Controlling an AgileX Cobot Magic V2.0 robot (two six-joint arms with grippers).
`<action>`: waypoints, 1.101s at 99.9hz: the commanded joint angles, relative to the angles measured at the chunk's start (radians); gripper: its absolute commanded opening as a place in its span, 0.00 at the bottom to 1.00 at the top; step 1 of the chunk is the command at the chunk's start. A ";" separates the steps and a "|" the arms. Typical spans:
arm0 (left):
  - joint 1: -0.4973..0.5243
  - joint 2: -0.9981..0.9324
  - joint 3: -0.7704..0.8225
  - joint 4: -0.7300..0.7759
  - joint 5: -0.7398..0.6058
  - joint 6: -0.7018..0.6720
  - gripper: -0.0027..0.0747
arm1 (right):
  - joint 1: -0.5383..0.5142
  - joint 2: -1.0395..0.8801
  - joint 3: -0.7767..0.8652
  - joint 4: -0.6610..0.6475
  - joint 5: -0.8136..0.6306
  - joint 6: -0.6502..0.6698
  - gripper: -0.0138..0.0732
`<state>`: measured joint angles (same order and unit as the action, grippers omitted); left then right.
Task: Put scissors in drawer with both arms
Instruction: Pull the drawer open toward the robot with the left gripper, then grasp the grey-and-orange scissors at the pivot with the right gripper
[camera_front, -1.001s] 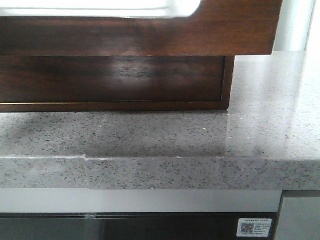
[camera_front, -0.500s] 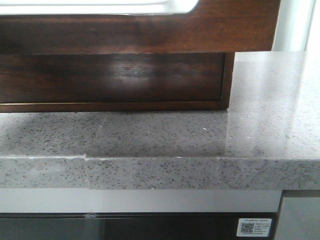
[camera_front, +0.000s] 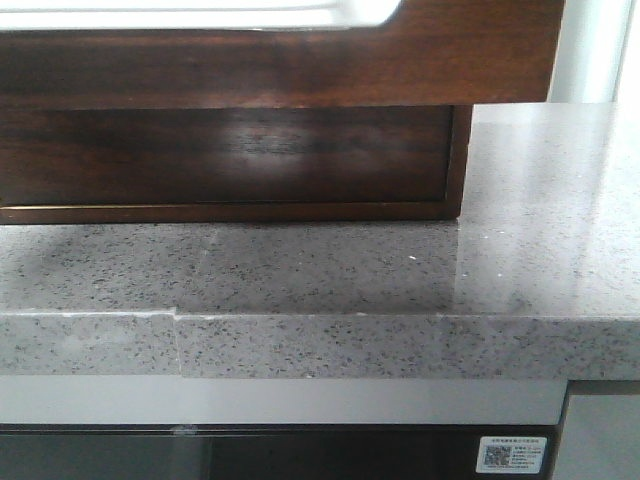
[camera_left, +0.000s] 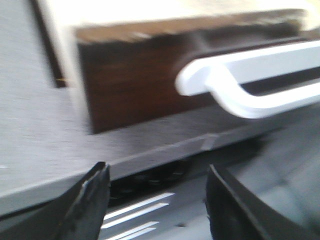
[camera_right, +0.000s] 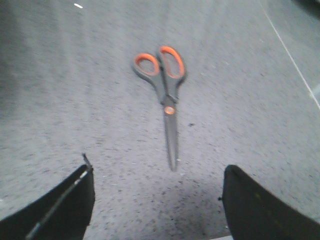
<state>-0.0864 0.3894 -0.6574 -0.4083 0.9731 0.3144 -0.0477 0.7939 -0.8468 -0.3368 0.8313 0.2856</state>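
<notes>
The drawer (camera_front: 300, 65) is a wide dark reddish-brown wood front with a white handle across it, at the top of the front view; it also shows blurred in the left wrist view (camera_left: 135, 75). My left gripper (camera_left: 157, 187) is open and empty, short of the drawer front near the counter edge. The scissors (camera_right: 165, 90), grey with orange handle loops, lie closed and flat on the speckled grey counter (camera_right: 60, 100). My right gripper (camera_right: 157, 197) is open and empty, just short of the blade tip. Neither gripper shows in the front view.
A lower dark wood cabinet body (camera_front: 230, 160) stands under the drawer on the grey stone counter (camera_front: 320, 260). A white curved handle (camera_left: 250, 85) shows on the drawer front. The counter's front edge (camera_front: 320, 345) runs across the front view, dark appliance below.
The front view is almost unchanged: the drawer, cabinet and counter edge sit in nearly the same place in the picture as a second ago. Nothing has been taken hold of.
</notes>
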 joint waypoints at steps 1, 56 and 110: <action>-0.006 0.003 -0.068 0.107 -0.052 -0.048 0.55 | -0.042 0.081 -0.076 -0.042 -0.019 0.024 0.68; -0.006 0.007 -0.077 0.147 -0.137 -0.048 0.53 | -0.318 0.692 -0.426 0.346 0.134 -0.399 0.54; -0.006 0.007 -0.077 0.147 -0.137 -0.048 0.53 | -0.289 1.026 -0.737 0.351 0.319 -0.500 0.50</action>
<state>-0.0864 0.3827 -0.7008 -0.2468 0.9040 0.2757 -0.3398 1.8402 -1.5301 0.0145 1.1413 -0.1898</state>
